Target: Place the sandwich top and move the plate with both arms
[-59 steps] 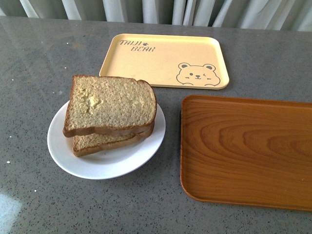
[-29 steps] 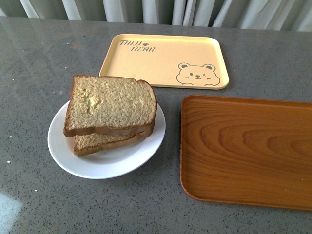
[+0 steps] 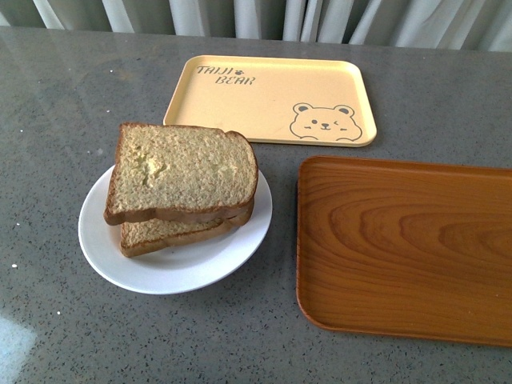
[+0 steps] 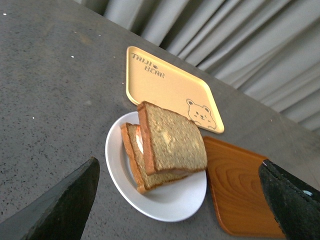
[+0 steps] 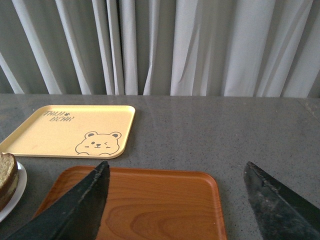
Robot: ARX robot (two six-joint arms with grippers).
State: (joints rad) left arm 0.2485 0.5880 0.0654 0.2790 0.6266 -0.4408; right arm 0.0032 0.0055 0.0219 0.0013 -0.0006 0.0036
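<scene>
The sandwich top (image 3: 182, 172) lay on the lower slice (image 3: 160, 234), slightly askew, both on the plate (image 3: 172, 276) at the left of the grey table (image 3: 64, 96). The wooden tray (image 3: 408, 248) sat just beside the plate, the yellow tray (image 3: 264, 92) behind.

The left gripper (image 4: 178, 170) was spread wide and empty short of the plate. The right gripper (image 5: 176, 163) was equally wide and empty back in front of the wooden tray.

Placement looked done, leaving the 2-arm move. Each pincer should probably pinch an opposite rim, lifting level and together so the stack would not slide.
</scene>
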